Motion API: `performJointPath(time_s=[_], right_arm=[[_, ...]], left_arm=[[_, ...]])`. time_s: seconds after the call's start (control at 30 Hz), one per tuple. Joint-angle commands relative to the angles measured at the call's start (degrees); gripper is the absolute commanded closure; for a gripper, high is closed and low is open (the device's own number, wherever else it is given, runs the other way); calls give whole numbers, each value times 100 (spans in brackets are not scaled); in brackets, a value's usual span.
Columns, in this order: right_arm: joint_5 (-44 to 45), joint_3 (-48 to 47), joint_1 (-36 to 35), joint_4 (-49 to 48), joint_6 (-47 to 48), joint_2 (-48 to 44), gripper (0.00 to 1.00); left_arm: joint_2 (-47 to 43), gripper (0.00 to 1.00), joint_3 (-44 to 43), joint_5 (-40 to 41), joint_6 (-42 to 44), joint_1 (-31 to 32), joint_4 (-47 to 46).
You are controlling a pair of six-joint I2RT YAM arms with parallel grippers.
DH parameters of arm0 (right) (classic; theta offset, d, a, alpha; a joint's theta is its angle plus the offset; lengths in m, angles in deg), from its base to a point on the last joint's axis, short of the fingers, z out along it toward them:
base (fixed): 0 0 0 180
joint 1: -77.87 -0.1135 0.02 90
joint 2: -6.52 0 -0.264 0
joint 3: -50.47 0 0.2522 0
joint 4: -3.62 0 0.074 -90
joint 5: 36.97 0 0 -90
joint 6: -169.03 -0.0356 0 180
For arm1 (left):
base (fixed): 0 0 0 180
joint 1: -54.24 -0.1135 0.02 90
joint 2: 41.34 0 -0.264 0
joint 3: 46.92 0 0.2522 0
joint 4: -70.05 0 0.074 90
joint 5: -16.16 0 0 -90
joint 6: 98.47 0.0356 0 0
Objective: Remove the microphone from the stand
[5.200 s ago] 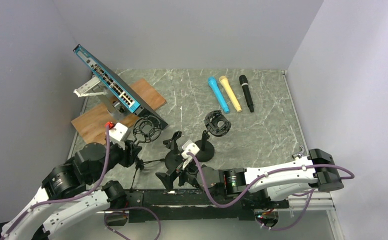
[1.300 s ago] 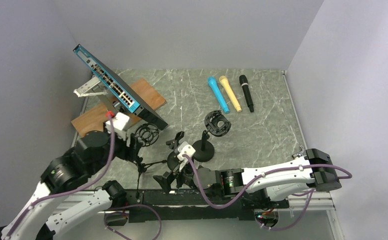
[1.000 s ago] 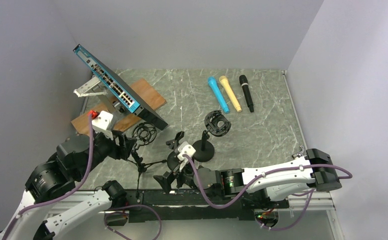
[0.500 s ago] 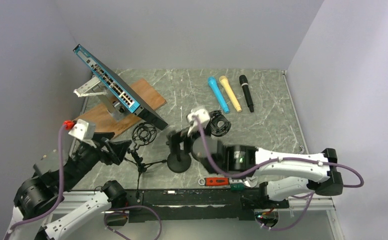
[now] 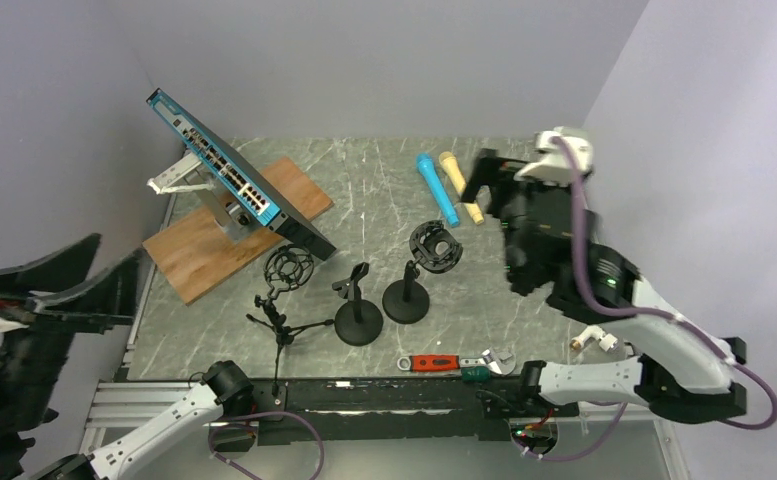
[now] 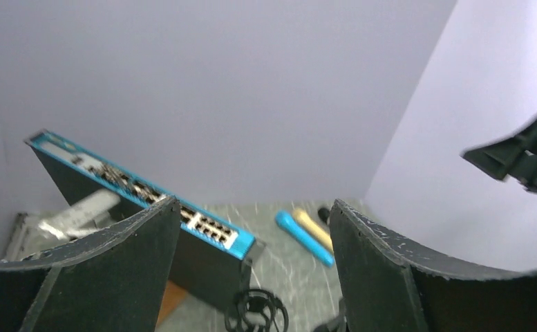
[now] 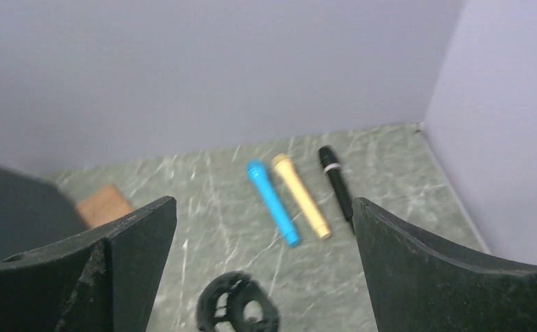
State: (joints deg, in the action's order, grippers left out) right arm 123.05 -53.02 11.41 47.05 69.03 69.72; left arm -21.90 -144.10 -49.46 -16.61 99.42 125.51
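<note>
The left gripper (image 6: 251, 283) is holding its two black fingers (image 6: 99, 266) spread wide with only air between them, hovering high beyond the left edge of the green marble-patterned table (image 5: 474, 280) and looking across it. The right gripper (image 7: 265, 277) is likewise gaping and grasping nothing, its fingers (image 7: 452, 277) framing the far part of the table from high above the right side. Below it, the blue handheld microphone (image 7: 272, 202), the yellow handheld microphone (image 7: 300, 196) and the black handheld microphone (image 7: 336, 181) are lying side by side on the table near the back wall, close together and roughly parallel. Well apart from them, nearer the arms, three black stands are standing upright: the small tripod stand with a ring-shaped shock mount (image 5: 282, 325), the round-base stand with a clip (image 5: 357, 325) just beside it, and the round-base stand with a ring-shaped shock mount (image 5: 405, 303). To the left, a blue-fronted network switch (image 5: 229, 170) is leaning tilted over a brown wooden board (image 5: 194, 255), and a red-handled adjustable wrench (image 5: 434, 362) is lying at the near edge
</note>
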Motion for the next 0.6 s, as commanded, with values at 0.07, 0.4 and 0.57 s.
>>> performJointPath(time_s=[0.07, 0.4, 0.57], right_arm=[[1071, 365, -10, -2780, 3120, -865, 0], [1310, 940, -16, -3876, 4007, -1161, 0], [1005, 1101, -18, -2583, 2633, -1500, 0]], left_arm=[[155, 15, -249, 509, 962, -3, -1049], [627, 15, -61, 591, 1204, 6, -1458], [739, 15, 137, 573, 1139, 7, -1532]])
